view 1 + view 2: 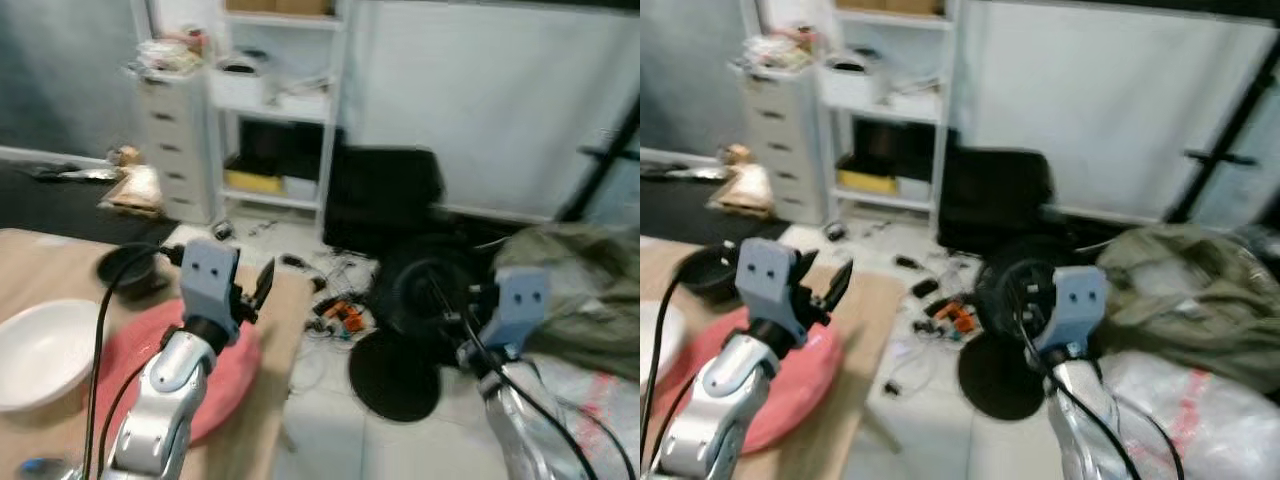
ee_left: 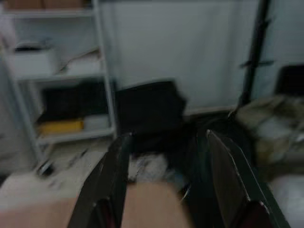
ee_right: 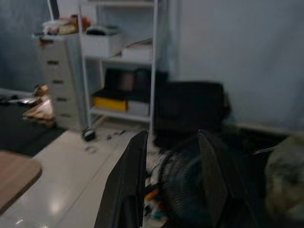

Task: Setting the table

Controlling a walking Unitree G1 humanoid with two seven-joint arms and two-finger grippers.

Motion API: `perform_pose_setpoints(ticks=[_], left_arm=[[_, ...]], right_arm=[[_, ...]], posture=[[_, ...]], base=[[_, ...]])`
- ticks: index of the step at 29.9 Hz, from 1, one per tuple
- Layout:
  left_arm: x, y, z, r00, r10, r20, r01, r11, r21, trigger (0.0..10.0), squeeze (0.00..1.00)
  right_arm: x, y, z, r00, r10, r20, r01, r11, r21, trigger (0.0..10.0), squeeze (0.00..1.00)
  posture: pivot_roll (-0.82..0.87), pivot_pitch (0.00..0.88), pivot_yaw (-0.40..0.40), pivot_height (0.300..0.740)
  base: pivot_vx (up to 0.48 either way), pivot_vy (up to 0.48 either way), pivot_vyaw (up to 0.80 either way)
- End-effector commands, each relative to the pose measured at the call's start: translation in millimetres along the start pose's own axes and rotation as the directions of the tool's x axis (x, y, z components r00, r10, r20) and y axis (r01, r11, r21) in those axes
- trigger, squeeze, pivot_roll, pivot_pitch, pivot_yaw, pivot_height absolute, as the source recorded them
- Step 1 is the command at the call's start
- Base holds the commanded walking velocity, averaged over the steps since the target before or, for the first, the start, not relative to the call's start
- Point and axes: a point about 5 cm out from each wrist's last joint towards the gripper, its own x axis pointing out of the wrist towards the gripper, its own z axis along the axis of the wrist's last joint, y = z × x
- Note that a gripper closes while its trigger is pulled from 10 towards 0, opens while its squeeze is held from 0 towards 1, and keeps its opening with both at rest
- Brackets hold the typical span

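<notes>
The left gripper (image 2: pixel 166 190) hangs over the table's (image 1: pixel 275 400) far edge, fingers spread with nothing between them. Below and behind it lies a pink plate (image 1: pixel 225 385); a white bowl (image 1: pixel 40 350) sits further to its left, touching the plate's rim, and a black bowl (image 1: pixel 128 268) stands just left of the fingers. The right gripper (image 3: pixel 173 190) is held out over the floor, well off the table, fingers likewise apart and holding nothing. Under and ahead of it lies a black fan (image 1: pixel 425 290) among loose cables (image 1: pixel 340 315). A white shelf (image 1: pixel 285 100) stands beyond both.
</notes>
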Motion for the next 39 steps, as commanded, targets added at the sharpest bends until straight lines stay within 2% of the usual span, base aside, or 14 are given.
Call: perform_pose_setpoints(ticks=[1, 39], left_arm=[[-4.6, 5.0, -6.9, 0.999, 0.016, -0.032, -0.015, 1.000, 0.010, 10.0, 0.00], [-3.0, 2.0, -8.5, 1.000, 0.013, -0.027, -0.013, 1.000, -0.002, 10.0, 0.00]], right_arm=[[-1.9, 5.1, -3.2, 1.000, 0.013, -0.011, -0.012, 1.000, 0.010, 10.0, 0.00], [0.3, 3.0, -0.9, 1.000, 0.023, -0.011, -0.023, 1.000, -0.009, 10.0, 0.00]], posture=[[0.00, 0.010, 0.055, 0.740], [-0.02, 0.000, 0.045, 0.740]], base=[[0.000, 0.000, -0.79], [0.000, 0.000, -0.78]])
